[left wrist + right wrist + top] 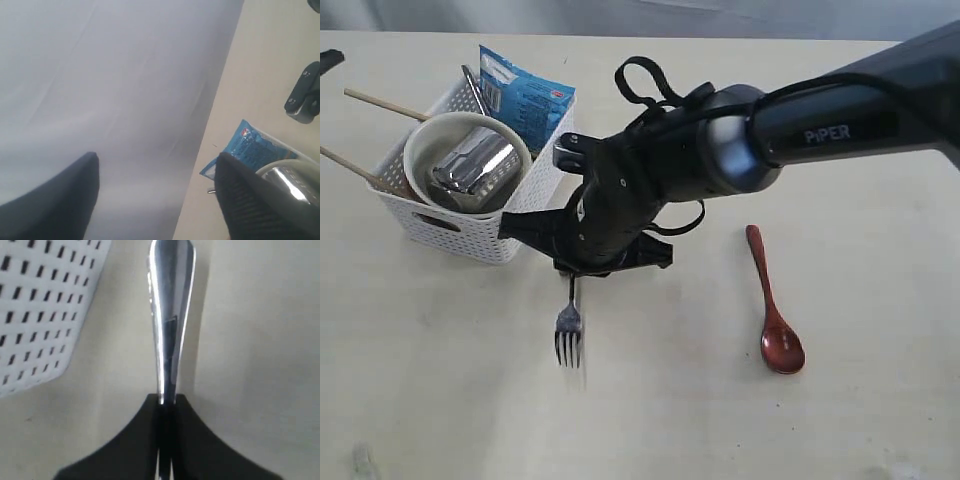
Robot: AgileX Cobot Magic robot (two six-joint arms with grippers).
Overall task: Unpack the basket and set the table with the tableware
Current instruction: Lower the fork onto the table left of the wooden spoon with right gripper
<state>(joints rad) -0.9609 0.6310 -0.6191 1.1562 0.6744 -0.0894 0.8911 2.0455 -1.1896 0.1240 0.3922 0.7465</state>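
Note:
The white basket [470, 225] stands at the back left of the table [720, 400]. It holds a cream bowl [425, 140] with a steel cup [475, 165] lying in it. Wooden chopsticks [380, 102] and a steel knife [473, 88] stick out of it. My right gripper [575, 268] reaches across just in front of the basket, shut on the handle of a steel fork [568, 335], tines pointing to the front. In the right wrist view the jaws [167, 402] pinch the fork handle [170, 315]. A dark red spoon [775, 310] lies on the table. My left gripper [157, 157] is open and holds nothing.
A blue snack packet [525, 95] leans in the basket's back corner; the left wrist view shows the packet [250, 147] and the cup [287, 175]. The basket wall [40, 315] is close beside the fork. A grey backdrop [100, 75] lies behind the table's far edge.

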